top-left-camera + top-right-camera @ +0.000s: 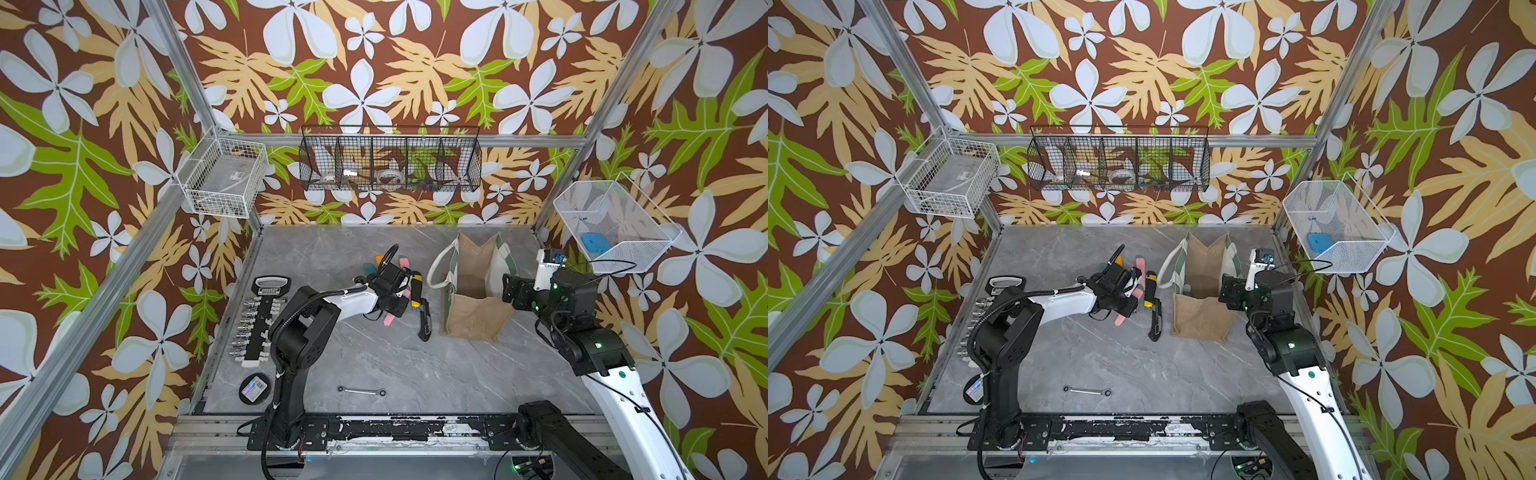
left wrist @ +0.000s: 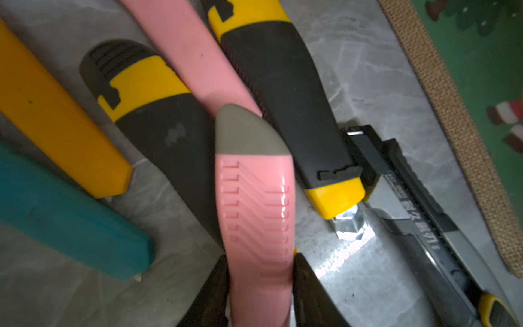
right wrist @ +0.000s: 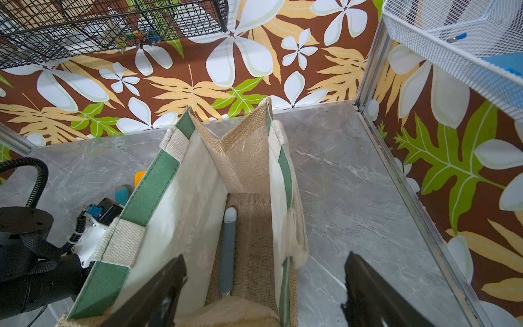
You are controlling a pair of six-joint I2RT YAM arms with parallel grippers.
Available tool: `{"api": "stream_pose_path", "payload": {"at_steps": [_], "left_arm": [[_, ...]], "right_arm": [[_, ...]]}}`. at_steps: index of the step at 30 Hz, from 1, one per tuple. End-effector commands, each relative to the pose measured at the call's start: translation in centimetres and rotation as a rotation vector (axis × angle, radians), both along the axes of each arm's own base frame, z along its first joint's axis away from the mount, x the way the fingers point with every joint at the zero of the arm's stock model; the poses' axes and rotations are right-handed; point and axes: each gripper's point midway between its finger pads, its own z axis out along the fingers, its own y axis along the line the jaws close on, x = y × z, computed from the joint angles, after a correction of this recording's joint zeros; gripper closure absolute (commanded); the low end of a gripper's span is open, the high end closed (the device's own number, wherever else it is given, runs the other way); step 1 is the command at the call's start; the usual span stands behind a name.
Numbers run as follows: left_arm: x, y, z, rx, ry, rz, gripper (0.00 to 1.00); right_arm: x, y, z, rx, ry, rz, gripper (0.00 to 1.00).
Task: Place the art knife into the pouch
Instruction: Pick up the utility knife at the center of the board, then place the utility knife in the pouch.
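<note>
Near the pouch [image 1: 478, 320], left tool [image 2: 261, 256] is closing on pink art knife [image 2: 254, 198]; right tool [image 3: 266, 254] gapes wide.

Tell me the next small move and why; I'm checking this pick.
Probably finish closing, then lift straight up: the left gripper is closing on the pink art knife, which overlaps other knives, and the pouch stands open nearby.

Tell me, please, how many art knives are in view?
8. One pink knife is between the left gripper's jaws; beside the pouch lie another pink, an orange, a teal, two black-and-yellow and a black-and-silver one; a grey one lies inside it. Others may be hidden.
</note>
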Motion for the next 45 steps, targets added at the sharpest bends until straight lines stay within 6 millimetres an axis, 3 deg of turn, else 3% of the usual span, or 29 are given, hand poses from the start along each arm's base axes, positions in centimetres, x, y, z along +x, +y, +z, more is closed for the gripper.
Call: {"api": "stream_pose_path", "payload": {"at_steps": [1, 14, 20, 28, 36, 41, 45], "left_arm": [[0.8, 0.2, 1.0, -0.018, -0.044, 0.048, 0.64], [1.7, 1.1, 2.8, -0.046, -0.096, 0.16, 0.68], [1.4, 0.7, 5.7, -0.124, -0.096, 0.19, 0.69], [1.1, -0.8, 14.0, -0.287, -0.182, 0.21, 0.69], [-0.5, -5.3, 23.6, -0.453, -0.278, 0.102, 0.71], [-1.8, -8.6, 27.6, -0.545, -0.304, 0.012, 0.71], [-2.2, -11.3, 29.5, -0.606, -0.319, -0.052, 0.72]], "right_arm": [[0.1, 0.0, 0.4, 0.012, -0.022, -0.005, 0.13], [0.3, 0.1, -0.6, 0.016, -0.004, -0.005, 0.13], [0.4, 0.5, -0.9, 0.018, 0.003, 0.016, 0.12], [0.4, 1.5, -0.7, 0.031, 0.002, 0.077, 0.13], [0.2, 2.5, 0.0, 0.07, -0.008, 0.121, 0.14], [-0.1, 2.4, 0.1, 0.077, -0.006, 0.115, 0.16], [-0.5, 1.8, 0.2, 0.073, -0.033, 0.089, 0.17]]}}
